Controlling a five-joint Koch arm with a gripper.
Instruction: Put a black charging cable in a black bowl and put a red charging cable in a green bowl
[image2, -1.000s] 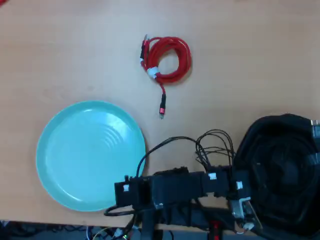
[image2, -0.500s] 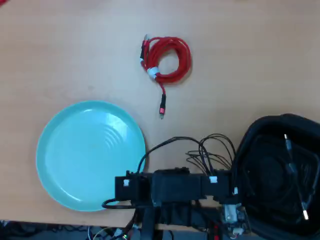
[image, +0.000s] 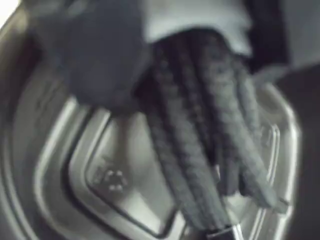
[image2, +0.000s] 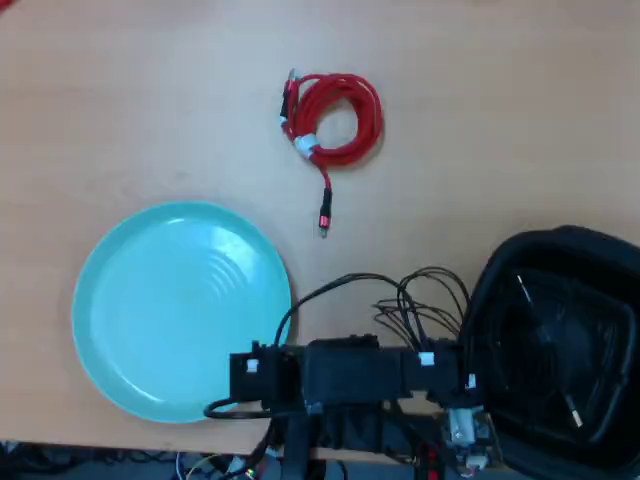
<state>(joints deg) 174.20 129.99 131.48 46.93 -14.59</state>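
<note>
- Wooden table (image2: 520, 120): coiled bright red charging cable (image2: 335, 118); empty round turquoise-green dish (image2: 180, 310).
- Black rounded-square bowl (image2: 500, 290): holds black braided cable (image: 200, 150).
- Claw: grip undeterminable.

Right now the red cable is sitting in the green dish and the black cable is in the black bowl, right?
Not quite. The overhead view shows the red cable lying on the bare table, apart from the green dish, which holds nothing. The black cable does lie in the black bowl.

The black charging cable (image: 200, 150) is in the black bowl (image: 115, 180).
</note>
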